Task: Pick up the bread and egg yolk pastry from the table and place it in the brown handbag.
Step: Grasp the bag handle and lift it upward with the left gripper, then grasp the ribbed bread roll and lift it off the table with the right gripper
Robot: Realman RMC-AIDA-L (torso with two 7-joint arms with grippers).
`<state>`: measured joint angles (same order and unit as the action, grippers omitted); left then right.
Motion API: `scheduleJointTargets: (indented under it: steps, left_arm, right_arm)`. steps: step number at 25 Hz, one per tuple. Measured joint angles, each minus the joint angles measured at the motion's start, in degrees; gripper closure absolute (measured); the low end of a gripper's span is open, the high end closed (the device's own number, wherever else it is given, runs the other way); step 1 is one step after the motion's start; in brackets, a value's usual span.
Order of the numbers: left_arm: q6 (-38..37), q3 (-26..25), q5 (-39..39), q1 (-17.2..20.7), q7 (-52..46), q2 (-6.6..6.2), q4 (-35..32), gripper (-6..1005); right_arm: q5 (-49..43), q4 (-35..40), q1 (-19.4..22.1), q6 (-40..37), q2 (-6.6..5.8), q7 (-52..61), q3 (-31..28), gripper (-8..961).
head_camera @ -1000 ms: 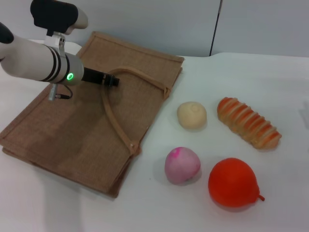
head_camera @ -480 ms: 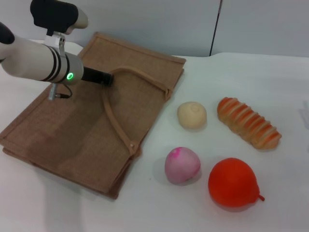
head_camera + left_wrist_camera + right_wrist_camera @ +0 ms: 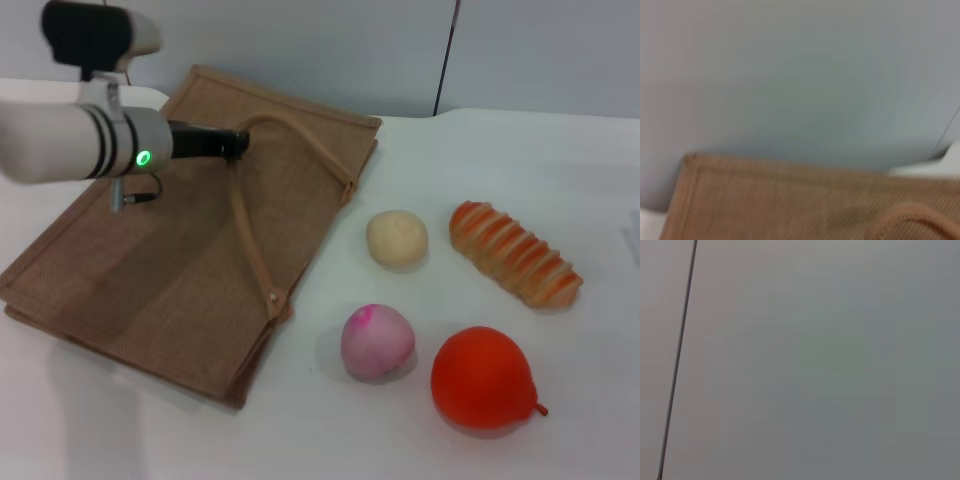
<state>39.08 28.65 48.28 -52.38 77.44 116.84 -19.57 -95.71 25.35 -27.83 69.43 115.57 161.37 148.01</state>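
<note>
The brown handbag (image 3: pixel 150 270) lies flat on the left of the white table (image 3: pixel 570 150). My left gripper (image 3: pixel 238 143) hangs over the bag's far part, shut on its light-tan strap handle (image 3: pixel 255 250), which runs from the fingers down to the bag's right edge. The left wrist view shows the bag's woven top (image 3: pixel 765 200) and a curve of the handle (image 3: pixel 920 220). The round cream egg yolk pastry (image 3: pixel 397 238) sits just right of the bag. The striped bread (image 3: pixel 515 254) lies to its right. My right gripper is out of view.
A pink-topped pale ball (image 3: pixel 377 341) and an orange-red round fruit (image 3: pixel 485 378) sit near the table's front, in front of the pastry and bread. A grey wall (image 3: pixel 520 50) rises behind the table. The right wrist view shows only grey wall.
My left arm has lifted and drawn back slightly, and the handle has risen with the gripper and pulled straighter. The foods have not moved.
</note>
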Motion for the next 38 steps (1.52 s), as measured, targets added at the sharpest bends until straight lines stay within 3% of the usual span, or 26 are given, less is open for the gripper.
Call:
scheduleJointTargets:
  steps: [4,13,23,28,32,34,38]
  left_arm:
    - [10.78,-0.08,16.53,5.04,11.47,-0.43,-1.37,879]
    - [28.33,-0.18,37.15,13.72,27.14,-0.24,-3.24,879]
    - [41.06,-0.28,48.15,19.26,37.26,-0.34,-1.27,879]
    - [46.18,-0.27,51.34,21.24,40.64,-0.20,-1.18,879]
    - [48.75,-0.27,52.59,22.41,41.87,-0.18,-1.17,879]
    - [49.58,-0.26,53.33,22.82,42.23,-0.22,-1.17,879]
    - [51.64,-0.28,54.97,23.94,42.50,-0.22,-1.17,879]
  right_arm:
    - [0.00,0.08,0.03,-0.08,0.00,0.00,0.07,63]
    - [0.00,0.34,-0.25,-0.68,0.09,0.00,0.61,63]
    - [-1.45,2.02,-1.90,-5.58,-0.35,0.00,4.95,63]
    - [-3.19,3.47,-3.14,-7.56,-1.35,0.00,8.57,63]
    - [-7.64,7.13,-3.23,-10.90,-3.41,0.00,8.84,63]
    - [-10.10,11.15,-3.02,-13.75,-5.70,0.00,8.89,63]
    - [-13.30,21.33,-2.58,-22.33,-11.83,-0.21,8.94,63]
